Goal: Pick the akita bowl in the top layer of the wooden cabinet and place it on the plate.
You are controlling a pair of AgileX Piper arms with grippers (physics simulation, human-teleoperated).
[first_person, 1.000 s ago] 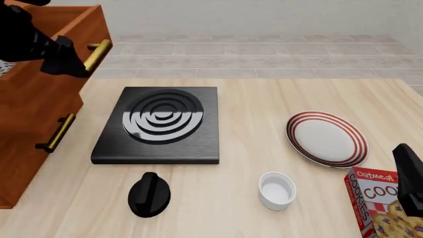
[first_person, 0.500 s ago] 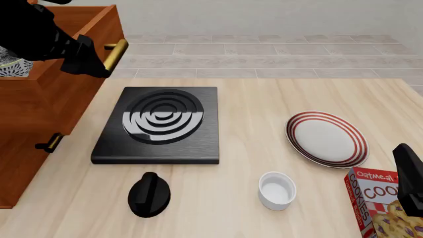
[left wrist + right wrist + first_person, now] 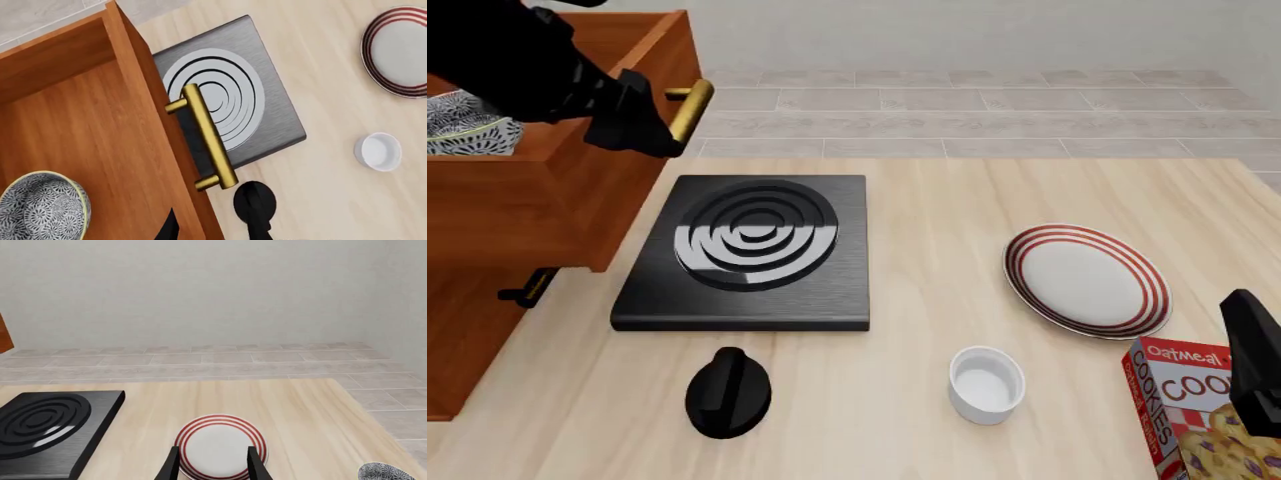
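Two arms are in view. The left gripper (image 3: 647,125) sits at the brass handle (image 3: 689,111) of the top drawer (image 3: 587,200), which stands pulled out from the cabinet (image 3: 467,330) and overhangs the counter (image 3: 934,200). Whether its fingers are clamped on the handle cannot be told: the front view shows only a dark mass against the bar, and the left wrist view shows only finger tips at the frame edge.

The bowl (image 3: 41,207) lies inside the drawer, on its floor, well back from the handle; its patterned wall shows over the drawer side in the front view (image 3: 467,125).

The plate (image 3: 1086,280) lies on the counter's right part, bare, well apart from the cabinet.

Between drawer and plate:
- a black stove slab (image 3: 747,252) with concentric rings, just beside the drawer front;
- a black knob (image 3: 729,392), nearer the camera than the slab;
- a white ramekin (image 3: 986,383), nearer the camera than the plate and apart from it.

The right gripper (image 3: 212,464) hangs to the right of the plate, nearer the camera, its fingers (image 3: 256,465) spread apart and holding nothing.

A red cookie box (image 3: 1201,415) stands at the counter's near right corner, beside the right arm. Legible on it: "Oatmeal" and "COOKIES"; the rest is cut off.
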